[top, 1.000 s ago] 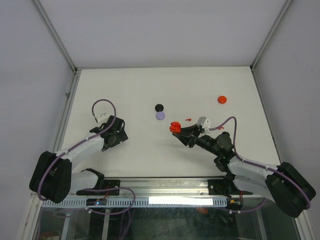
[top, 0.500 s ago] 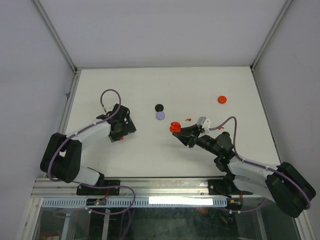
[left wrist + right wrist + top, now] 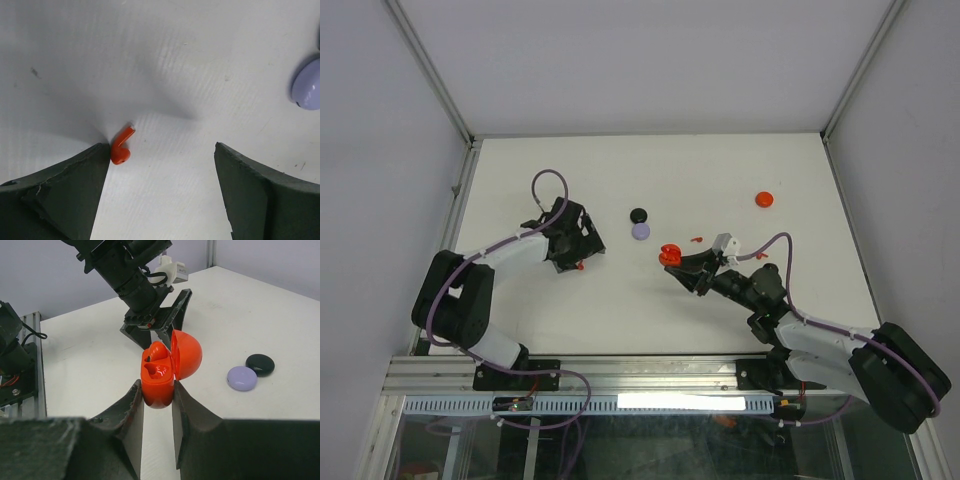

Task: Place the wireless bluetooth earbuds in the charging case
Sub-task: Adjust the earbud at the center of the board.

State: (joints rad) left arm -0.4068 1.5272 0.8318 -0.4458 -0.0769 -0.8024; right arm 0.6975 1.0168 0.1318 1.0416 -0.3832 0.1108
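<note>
A small red earbud [image 3: 121,147] lies on the white table, just off the tip of the left finger [image 3: 75,185] of my left gripper [image 3: 161,150], which hangs open over it with nothing between the jaws. The top view shows the same earbud [image 3: 580,266] beside that gripper [image 3: 582,252]. My right gripper [image 3: 157,386] is shut on a red charging case [image 3: 159,382] with its lid [image 3: 187,355] swung open. One red earbud [image 3: 157,351] seems to sit in a slot. From above, the case [image 3: 669,254] is near the table's middle.
A lavender disc [image 3: 640,231] and a black disc [image 3: 638,215] lie between the arms, the lavender one at the right edge of the left wrist view [image 3: 307,90]. A red disc [image 3: 764,199] lies far right. Small red pieces [image 3: 697,240] rest to the right of the case.
My left arm has swung right and forward across the table until its open gripper reached the red earbud. The right arm and the open case have stayed put.
</note>
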